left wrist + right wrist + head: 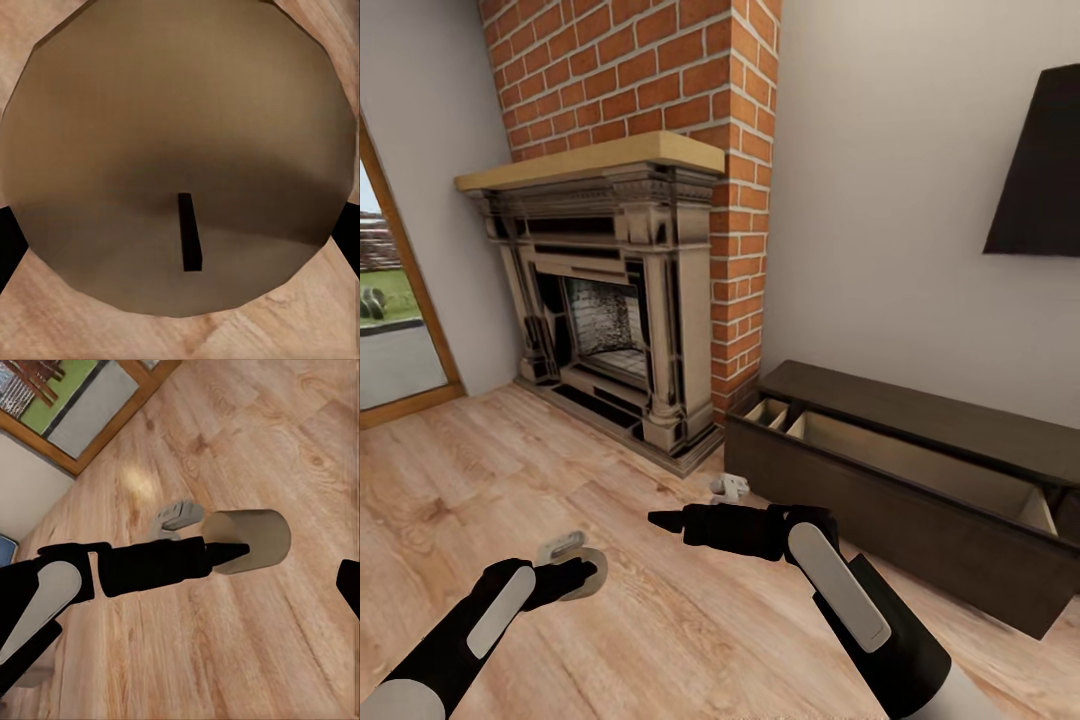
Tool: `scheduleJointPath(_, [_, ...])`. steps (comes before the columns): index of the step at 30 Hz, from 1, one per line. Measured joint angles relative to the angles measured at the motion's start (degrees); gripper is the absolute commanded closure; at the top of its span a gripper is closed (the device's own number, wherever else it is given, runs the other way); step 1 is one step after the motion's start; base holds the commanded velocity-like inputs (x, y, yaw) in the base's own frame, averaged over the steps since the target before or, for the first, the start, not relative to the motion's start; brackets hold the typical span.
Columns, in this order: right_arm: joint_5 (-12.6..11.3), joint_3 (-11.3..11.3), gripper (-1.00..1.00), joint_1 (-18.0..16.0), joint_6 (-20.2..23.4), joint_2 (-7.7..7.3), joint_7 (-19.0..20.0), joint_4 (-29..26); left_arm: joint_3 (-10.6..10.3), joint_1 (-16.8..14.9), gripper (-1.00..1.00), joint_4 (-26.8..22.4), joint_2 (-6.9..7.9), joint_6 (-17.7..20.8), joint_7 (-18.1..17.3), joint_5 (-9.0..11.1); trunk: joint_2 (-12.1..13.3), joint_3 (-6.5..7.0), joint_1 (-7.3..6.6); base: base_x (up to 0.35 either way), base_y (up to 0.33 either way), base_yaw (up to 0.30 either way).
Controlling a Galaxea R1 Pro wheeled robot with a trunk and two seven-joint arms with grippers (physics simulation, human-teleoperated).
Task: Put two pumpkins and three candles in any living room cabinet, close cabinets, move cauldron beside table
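My left pincer point(578, 578) is clamped around a squat beige cylindrical candle point(586, 575) with a short black wick point(190, 232), held just above the pale wooden plank floor point(480, 480). My right pincer point(665, 520) hangs empty; I cannot tell how far its fingers are parted. The long low dark-brown wooden cabinet point(920, 520) stands with a drawer pulled out.

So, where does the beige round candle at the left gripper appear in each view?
Head view: the beige round candle sits lower left, at the left gripper's fingers.
Left wrist view: very close, its wick end facing the camera.
Right wrist view: centre right.
Shared landmark: the light wooden floor.
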Motion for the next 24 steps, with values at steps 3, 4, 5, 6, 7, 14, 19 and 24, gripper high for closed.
scheduleJointPath(3, [-0.1, 0.0, -1.0, 0.0, 0.0, 0.0, 0.0, 0.0, 0.1, 0.0, 1.0, 0.0, 0.0, 0.0, 0.0, 0.0, 0.0, -0.14, 0.0, 0.0, 0.0, -0.236])
scheduleJointPath(4, [-0.1, 0.0, -1.0, 0.0, 0.0, 0.0, 0.0, 0.0, 0.1, 0.0, 1.0, 0.0, 0.0, 0.0, 0.0, 0.0, 0.0, -0.19, 0.0, 0.0, 0.0, -0.236])
scheduleJointPath(5, [-0.1, 0.0, -1.0, 0.0, 0.0, 0.0, 0.0, 0.0, 0.1, 0.0, 1.0, 0.0, 0.0, 0.0, 0.0, 0.0, 0.0, -0.23, 0.0, 0.0, 0.0, -0.236])
scheduleJointPath(6, [-0.1, 0.0, -1.0, 0.0, 0.0, 0.0, 0.0, 0.0, 0.1, 0.0, 1.0, 0.0, 0.0, 0.0, 0.0, 0.0, 0.0, -0.28, 0.0, 0.0, 0.0, -0.236])
scheduleJointPath(7, [-0.1, 0.0, -1.0, 0.0, 0.0, 0.0, 0.0, 0.0, 0.1, 0.0, 1.0, 0.0, 0.0, 0.0, 0.0, 0.0, 0.4, -0.15, -0.22, 0.0, 0.0, -0.236])
scheduleJointPath(14, [-0.1, 0.0, -1.0, 0.0, 0.1, -0.25, 0.0, 0.0, 0.0, 0.0, 1.0, 0.0, 0.0, 0.0, 0.0, 0.0, 3.2, 0.78, -1.75, 0.0, 0.0, -0.236])
scheduleJointPath(19, [-0.1, 0.0, -1.0, 0.0, 0.1, -0.41, 0.0, 0.0, 0.0, 0.0, 1.0, 0.0, 0.0, 0.0, 0.0, 0.0, 5.2, 1.45, -2.85, 0.0, 0.0, -0.239])
scheduleJointPath(24, [-0.1, 0.0, -1.0, 0.0, 0.1, -0.42, 0.0, 0.0, 0.0, 0.0, 1.0, 0.0, 0.0, 0.0, 0.0, 0.0, 7.2, 2.2, -3.95, 0.0, 0.0, -0.232])
